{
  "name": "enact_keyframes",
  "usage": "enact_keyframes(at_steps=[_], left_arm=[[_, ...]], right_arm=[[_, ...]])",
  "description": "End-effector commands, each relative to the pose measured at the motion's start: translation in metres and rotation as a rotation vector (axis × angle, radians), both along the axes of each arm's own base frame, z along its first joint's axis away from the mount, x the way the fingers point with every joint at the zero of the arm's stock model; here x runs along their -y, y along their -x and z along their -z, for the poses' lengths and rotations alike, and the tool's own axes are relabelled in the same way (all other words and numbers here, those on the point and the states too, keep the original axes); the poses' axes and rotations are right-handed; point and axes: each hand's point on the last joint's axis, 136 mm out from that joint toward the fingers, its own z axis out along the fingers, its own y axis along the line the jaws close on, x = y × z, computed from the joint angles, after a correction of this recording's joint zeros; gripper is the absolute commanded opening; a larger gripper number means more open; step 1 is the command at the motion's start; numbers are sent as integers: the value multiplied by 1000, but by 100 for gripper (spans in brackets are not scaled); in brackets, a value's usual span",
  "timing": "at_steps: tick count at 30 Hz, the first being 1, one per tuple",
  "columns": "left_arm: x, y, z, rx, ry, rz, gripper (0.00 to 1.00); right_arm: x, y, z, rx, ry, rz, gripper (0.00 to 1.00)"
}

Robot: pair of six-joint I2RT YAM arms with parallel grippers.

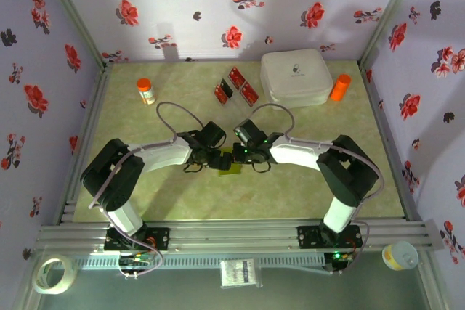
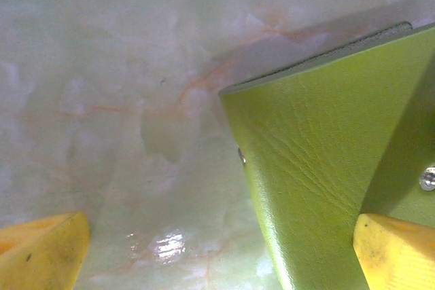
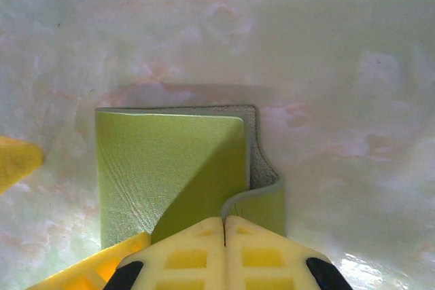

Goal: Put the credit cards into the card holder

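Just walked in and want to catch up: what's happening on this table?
The green card holder lies in the middle of the table. The right gripper is shut, apparently pinching its lifted flap. The left gripper is open around its edge. Three red cards lie untouched farther back, beside the white box.

A pale green marbled surface (image 1: pixel 290 194) with faint orange veins sits boxed in on three sides by lilac walls (image 1: pixel 218 5) printed with red and dark flowers. Metal rails (image 1: pixel 232 234) run along the surface's near edge. Light glares softly off the surface.
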Motion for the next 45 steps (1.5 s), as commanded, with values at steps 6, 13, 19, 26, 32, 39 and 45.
enact_keyframes(at_steps=[6, 13, 19, 26, 32, 39, 45], left_arm=[[-19, 6, 11, -17, -96, -3, 100], [-26, -5, -13, 17, -44, -42, 100], [-30, -5, -7, 0, -43, -46, 100], [-37, 5, 18, -45, -67, -54, 100], [-40, 7, 26, -59, -81, -55, 100], [-40, 8, 29, -61, -82, -52, 100], [-40, 9, 30, -64, -82, -51, 100]], right_arm=[[-12, 16, 23, -56, 9, -23, 0], [-2, 20, 28, -59, 28, -6, 0], [-2, 20, 27, -58, 28, -4, 0], [-4, 18, 20, -48, 28, -13, 0], [-7, 14, 6, -15, 33, -37, 0], [-16, 13, -5, 22, 72, -78, 0], [-19, 16, 6, 4, 95, -90, 0]])
